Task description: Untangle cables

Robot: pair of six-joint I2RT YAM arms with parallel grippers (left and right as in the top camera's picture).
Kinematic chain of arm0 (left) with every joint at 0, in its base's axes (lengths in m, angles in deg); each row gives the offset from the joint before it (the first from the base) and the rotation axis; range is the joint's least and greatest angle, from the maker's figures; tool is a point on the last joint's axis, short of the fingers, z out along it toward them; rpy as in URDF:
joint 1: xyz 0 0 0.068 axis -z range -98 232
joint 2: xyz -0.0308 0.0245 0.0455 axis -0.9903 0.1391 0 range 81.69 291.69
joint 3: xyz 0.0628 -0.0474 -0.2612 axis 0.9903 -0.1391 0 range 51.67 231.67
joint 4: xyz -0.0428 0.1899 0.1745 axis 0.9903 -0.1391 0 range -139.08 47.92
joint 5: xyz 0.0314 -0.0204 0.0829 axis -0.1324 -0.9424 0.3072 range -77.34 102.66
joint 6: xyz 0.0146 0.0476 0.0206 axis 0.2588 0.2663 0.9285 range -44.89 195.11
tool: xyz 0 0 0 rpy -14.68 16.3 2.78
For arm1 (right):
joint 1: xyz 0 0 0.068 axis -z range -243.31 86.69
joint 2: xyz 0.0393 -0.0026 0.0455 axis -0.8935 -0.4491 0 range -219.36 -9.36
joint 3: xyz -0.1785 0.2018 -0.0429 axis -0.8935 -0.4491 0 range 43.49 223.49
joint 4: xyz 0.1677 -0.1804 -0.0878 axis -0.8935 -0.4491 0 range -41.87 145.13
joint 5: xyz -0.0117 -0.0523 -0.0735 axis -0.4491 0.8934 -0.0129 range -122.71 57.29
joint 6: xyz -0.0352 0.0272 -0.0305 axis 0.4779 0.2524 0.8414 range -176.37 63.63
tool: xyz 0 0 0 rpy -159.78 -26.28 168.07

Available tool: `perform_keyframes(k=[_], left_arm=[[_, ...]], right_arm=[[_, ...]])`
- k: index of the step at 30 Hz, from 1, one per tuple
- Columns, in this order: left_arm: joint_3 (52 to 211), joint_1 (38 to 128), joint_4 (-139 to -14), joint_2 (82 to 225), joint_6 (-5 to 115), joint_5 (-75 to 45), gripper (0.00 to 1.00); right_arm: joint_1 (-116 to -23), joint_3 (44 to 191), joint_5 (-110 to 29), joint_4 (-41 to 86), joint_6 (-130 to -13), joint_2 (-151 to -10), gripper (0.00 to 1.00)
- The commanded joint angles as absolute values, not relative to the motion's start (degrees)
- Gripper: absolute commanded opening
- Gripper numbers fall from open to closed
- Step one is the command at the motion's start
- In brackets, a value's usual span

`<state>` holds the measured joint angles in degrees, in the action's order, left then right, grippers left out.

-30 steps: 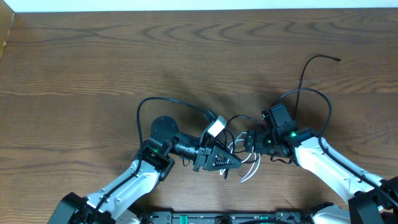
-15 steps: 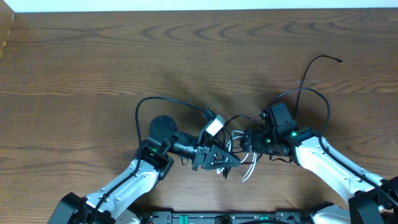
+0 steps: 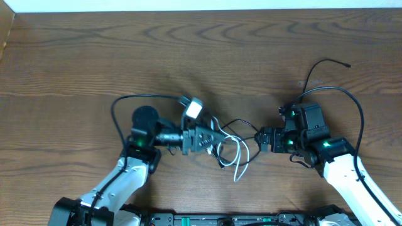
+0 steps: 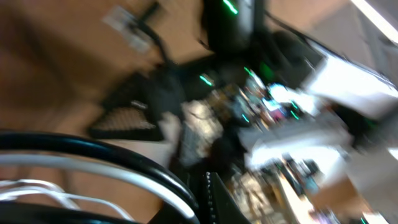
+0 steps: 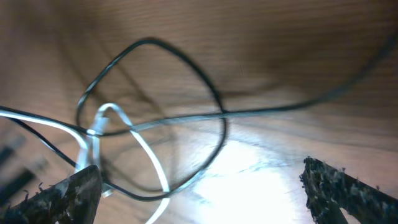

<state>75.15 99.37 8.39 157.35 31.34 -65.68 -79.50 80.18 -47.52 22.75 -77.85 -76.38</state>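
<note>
The left gripper (image 3: 215,139) is clamped on the cables (image 3: 233,145), 1 white and the rest black, which hang looped in the air between the 2 arms. The right gripper (image 5: 205,188) has its fingers wide apart just beside the loops and holds nothing.

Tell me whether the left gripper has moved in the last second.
Yes. Against the table, the left gripper has shifted left and toward the far edge, drawing the cables along.

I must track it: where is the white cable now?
In the overhead view the white cable loops between the left pincer and the right pincer, nearer the left one, crossing a thin black cable.
</note>
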Motion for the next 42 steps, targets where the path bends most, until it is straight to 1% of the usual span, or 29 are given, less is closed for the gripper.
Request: perform_keyframes(k=[1,4,6,8,10,16,18,21,24,27,29,31,33,34,35,37,39,42], left_arm=[[75.8,93.6,2.5,157.3,39.0,-51.1,0.07],[75.8,88.2,-2.5,157.3,41.3,-42.3,0.08],[75.8,82.5,-4.2,157.3,41.2,-38.5,0.08],[75.8,77.7,-4.0,157.2,41.2,-37.7,0.07],[75.9,70.9,-3.9,157.2,41.2,-37.6,0.08],[75.9,59.2,-4.7,157.2,41.2,-37.7,0.08],[75.9,57.2,-5.6,157.2,41.2,-37.9,0.08],[75.9,56.8,-9.0,157.2,41.2,-37.9,0.08],[75.9,58.2,-13.6,157.2,42.0,-37.9,0.08],[75.9,60.7,-17.9,157.2,45.7,-37.8,0.08],[75.9,62.7,-19.7,157.2,48.3,-37.8,0.14],[75.9,65.6,-21.6,157.2,49.6,-37.8,0.32],[75.9,67.2,-22.0,157.2,49.6,-38.1,0.44],[75.9,67.7,-22.1,157.2,49.6,-38.6,0.57],[75.9,68.5,-22.1,157.2,49.6,-39.5,0.66],[75.9,69.9,-22.4,157.2,49.5,-40.9,0.89],[75.9,71.5,-24.3,157.2,49.1,-40.7,0.92],[75.9,73.6,-28.2,157.2,49.1,-39.8,0.93]], right_arm=[[-79.3,80.9,-41.5,22.5,-80.1,-77.5,0.99],[-79.3,80.9,-41.1,22.5,-80.1,-78.7,0.99],[-79.3,80.9,-40.5,22.4,-80.1,-79.3,0.99],[-79.3,80.9,-40.3,22.1,-80.1,-79.6,0.99],[-79.3,80.9,-40.3,22.1,-80.1,-79.7,0.99],[-79.3,80.9,-40.3,22.1,-80.1,-79.7,0.99],[-79.3,80.9,-40.3,22.1,-80.1,-79.7,0.99],[-79.3,80.9,-40.3,22.2,-80.1,-79.7,0.99],[-79.3,80.9,-40.3,22.2,-80.1,-79.7,0.99],[-79.3,80.9,-40.4,22.3,-80.1,-79.7,0.99],[-79.3,80.9,-40.8,22.3,-80.1,-79.7,0.99],[-79.3,80.9,-40.8,22.3,-80.1,-79.7,0.99],[-79.3,80.9,-40.8,22.3,-80.1,-79.7,0.99],[-79.3,80.9,-40.8,22.3,-80.1,-79.7,0.99],[-79.3,80.9,-40.8,22.3,-80.1,-79.7,0.99],[-79.3,80.9,-40.8,22.3,-80.1,-79.7,0.99],[-79.3,80.9,-40.8,22.3,-80.1,-79.7,0.99],[-79.3,80.9,-40.8,22.3,-80.1,-79.7,0.99]])
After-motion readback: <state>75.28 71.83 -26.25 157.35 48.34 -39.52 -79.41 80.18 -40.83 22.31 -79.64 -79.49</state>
